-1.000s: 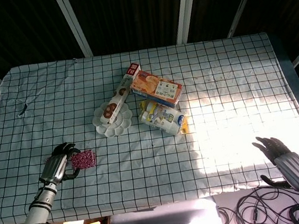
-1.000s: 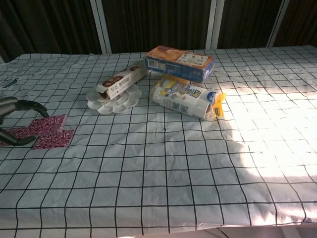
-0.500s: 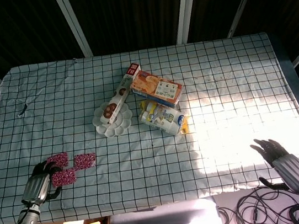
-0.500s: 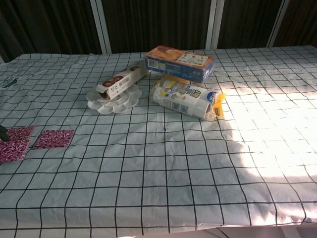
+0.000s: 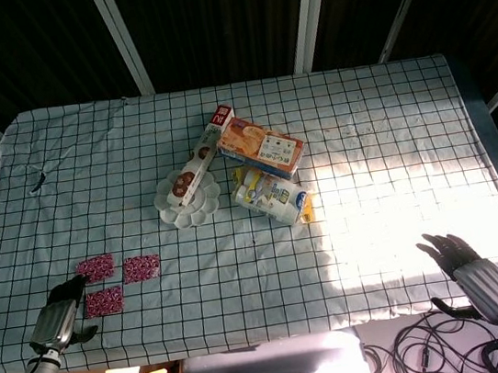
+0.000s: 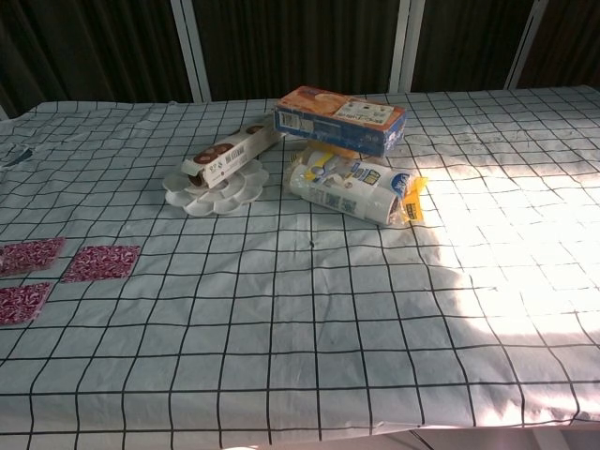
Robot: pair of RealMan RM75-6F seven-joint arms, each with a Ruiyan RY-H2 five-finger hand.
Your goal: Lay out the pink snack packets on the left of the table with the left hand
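Three pink snack packets lie flat and apart on the checked cloth at the near left: one [image 5: 96, 266] at the far left, one [image 5: 142, 267] to its right, one [image 5: 105, 301] nearest the front edge. The chest view shows the same three packets [image 6: 30, 254], [image 6: 102, 262], [image 6: 21, 302]. My left hand [image 5: 56, 321] sits just left of the front packet, at the table's edge, holding nothing, fingers stretched out. My right hand [image 5: 469, 269] hovers off the near right corner with fingers spread and nothing in it. Neither hand shows in the chest view.
A white flower-shaped dish [image 5: 188, 198] holds a long biscuit box [image 5: 207, 151]. An orange cracker box [image 5: 262, 147] and a white-blue bag [image 5: 273, 195] lie at the centre. Cables [image 5: 420, 348] hang below the front edge at right.
My left hand has let go of the packets and drawn back toward the front left edge. The stacked packets now lie spread as three separate ones. The right hand stayed put.
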